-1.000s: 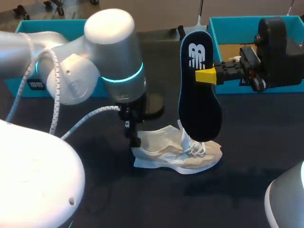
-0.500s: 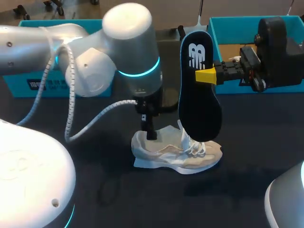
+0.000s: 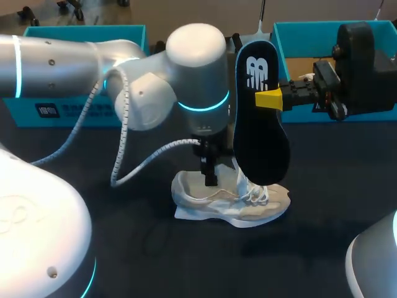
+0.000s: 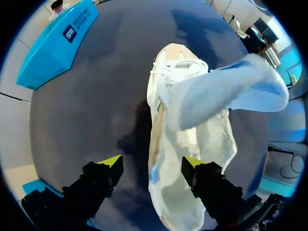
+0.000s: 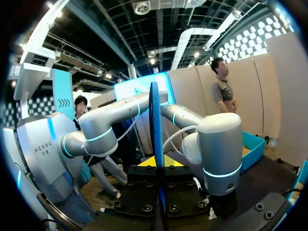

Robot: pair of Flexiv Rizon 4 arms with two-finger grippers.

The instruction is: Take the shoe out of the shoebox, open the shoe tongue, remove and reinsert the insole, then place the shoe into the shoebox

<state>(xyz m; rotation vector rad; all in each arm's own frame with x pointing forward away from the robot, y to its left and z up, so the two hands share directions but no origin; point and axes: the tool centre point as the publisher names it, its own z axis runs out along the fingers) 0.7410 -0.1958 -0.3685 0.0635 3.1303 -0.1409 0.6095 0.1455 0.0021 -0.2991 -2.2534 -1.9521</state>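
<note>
Standing upright, black insole (image 3: 260,136) in right hand (image 3: 269,99); cream shoe (image 3: 217,202), white laces.

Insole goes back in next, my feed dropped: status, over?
Right claw shut on insole, upright above shoe. Left claw open, over shoe's heel end. It may block reinsertion.

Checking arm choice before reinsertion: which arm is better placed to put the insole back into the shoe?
Right. The right gripper is shut on the insole, held upright above the shoe. The left gripper is open over the shoe, holding nothing; it could likely steady it.
</note>
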